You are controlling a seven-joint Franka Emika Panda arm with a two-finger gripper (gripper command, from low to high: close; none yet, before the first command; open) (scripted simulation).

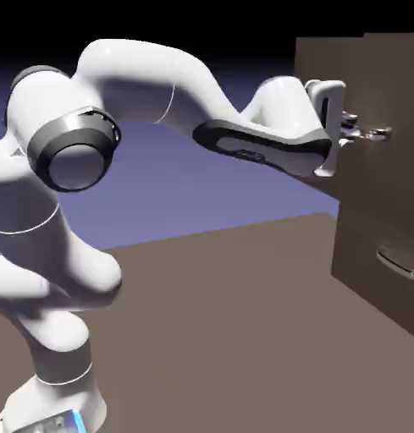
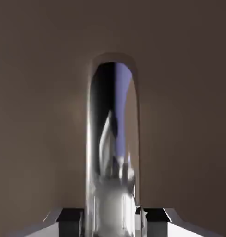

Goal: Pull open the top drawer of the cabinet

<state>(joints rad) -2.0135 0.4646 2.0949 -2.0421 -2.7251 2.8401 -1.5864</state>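
- Basically, the gripper (image 1: 362, 131) sat at the right of the exterior view, upper part, its jaws clenched on the top drawer's handle (image 1: 381, 133).
- Hand view backed that up: the shiny bar handle (image 2: 112, 139) ran up the centre of the frame, with the grey finger tips (image 2: 70, 216) squeezed in against it at the bottom edge, one on each side.
- The wrist was level and pointed into the cabinet (image 1: 362, 76), so a pull would likely run straight out along the drawer's travel.
- The top drawer (image 1: 362, 169) filled the upper right of the exterior view. Its front appeared to stand a little proud of the lower drawer front (image 1: 375, 287), so I'd judge it was partly out; how far, I couldn't tell.
- The lower handle (image 1: 402, 260) sat at the right edge, mid-height, untouched and well apart from the gripper.
- The arm (image 1: 159, 93) arced from lower left across the top of the frame.
- The table (image 1: 227, 338) was plain matte brown and flat; behind it was a blue-violet backdrop (image 1: 201, 186), going black at the top.
- The drawer front was matte brown, the handles reflective.
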